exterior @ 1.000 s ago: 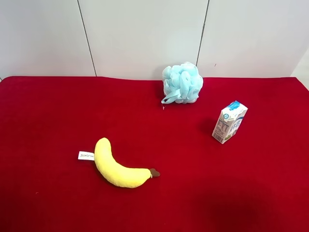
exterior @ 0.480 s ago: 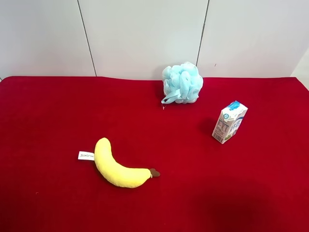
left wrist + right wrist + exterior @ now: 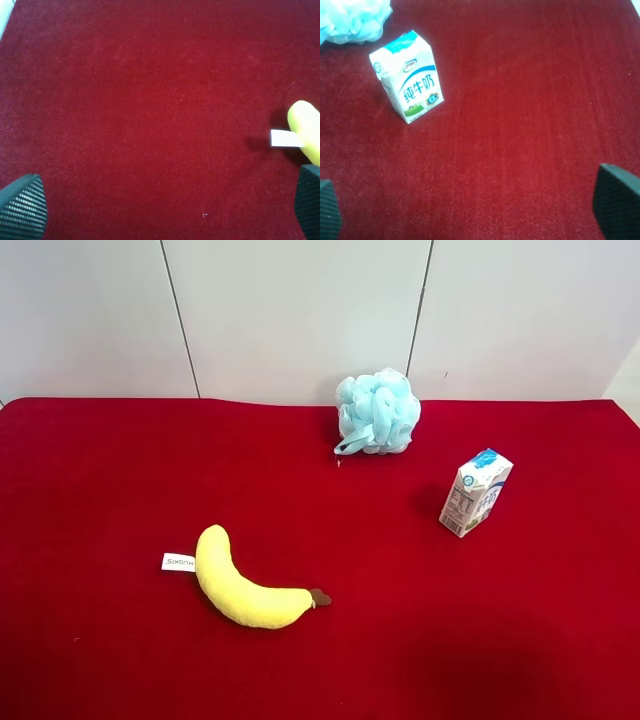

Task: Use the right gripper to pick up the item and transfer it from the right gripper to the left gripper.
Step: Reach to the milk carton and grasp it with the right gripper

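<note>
Right gripper: spread wide, empty; only two fingertips in frame, rest cut off. Carton upright on red cloth, well ahead, near bath puff. Left gripper: also open, over bare cloth, banana clipped at edge. High camera: no arms visible; carton toward that view's right, unmoved over last second. Pickup not begun.

A table under deep red cloth carries three things; a pale blue mesh bath puff sits near its far edge; a small white drink carton stands upright near the bath puff, rightward and closer to the high camera; a yellow plush banana lies flat, well apart from the bath puff, leftward and closer still; its white tag, print too small to read, seems to rest on the cloth.
</note>
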You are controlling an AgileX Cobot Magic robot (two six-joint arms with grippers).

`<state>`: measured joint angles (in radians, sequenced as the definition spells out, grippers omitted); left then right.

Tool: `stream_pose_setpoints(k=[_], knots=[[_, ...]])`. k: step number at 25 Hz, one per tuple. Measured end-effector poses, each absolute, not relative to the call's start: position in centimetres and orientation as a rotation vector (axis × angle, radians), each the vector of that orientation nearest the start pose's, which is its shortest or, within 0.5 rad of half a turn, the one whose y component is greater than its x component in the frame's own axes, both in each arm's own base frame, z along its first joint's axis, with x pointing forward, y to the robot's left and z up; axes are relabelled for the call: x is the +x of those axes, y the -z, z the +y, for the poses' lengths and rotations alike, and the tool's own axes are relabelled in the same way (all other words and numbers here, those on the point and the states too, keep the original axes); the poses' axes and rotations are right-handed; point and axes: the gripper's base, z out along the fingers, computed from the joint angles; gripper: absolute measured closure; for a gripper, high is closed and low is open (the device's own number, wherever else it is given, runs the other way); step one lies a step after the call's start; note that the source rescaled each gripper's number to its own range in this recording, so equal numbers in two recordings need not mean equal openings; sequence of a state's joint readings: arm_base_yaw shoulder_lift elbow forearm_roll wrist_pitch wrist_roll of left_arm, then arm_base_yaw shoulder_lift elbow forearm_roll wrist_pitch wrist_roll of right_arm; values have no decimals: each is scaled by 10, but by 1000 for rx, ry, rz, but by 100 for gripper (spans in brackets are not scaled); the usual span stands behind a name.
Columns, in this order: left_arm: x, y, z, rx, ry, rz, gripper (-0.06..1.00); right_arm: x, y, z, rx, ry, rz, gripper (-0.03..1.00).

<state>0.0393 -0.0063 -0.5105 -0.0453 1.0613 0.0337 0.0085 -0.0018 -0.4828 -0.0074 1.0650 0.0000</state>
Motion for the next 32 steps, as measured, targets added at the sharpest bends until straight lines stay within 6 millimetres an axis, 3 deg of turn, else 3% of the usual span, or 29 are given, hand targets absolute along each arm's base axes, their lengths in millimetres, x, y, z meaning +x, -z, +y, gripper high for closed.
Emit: stream_pose_setpoints(k=[15, 19, 27, 32], knots=[[-7, -280, -4, -3, 8, 2027, -6, -3, -272, 0, -9, -5, 2065, -3], [-7, -280, -4, -3, 8, 2027, -6, -1, -287, 0, -15, -2, 2114, -3], [-7, -280, -4, -3, 8, 2027, -6, 56, -337, 0, -17, -1, 2333, -3], [-7, -280, -4, -3, 8, 2027, -6, 103, -346, 1, -71, 18, 2468, -3]])
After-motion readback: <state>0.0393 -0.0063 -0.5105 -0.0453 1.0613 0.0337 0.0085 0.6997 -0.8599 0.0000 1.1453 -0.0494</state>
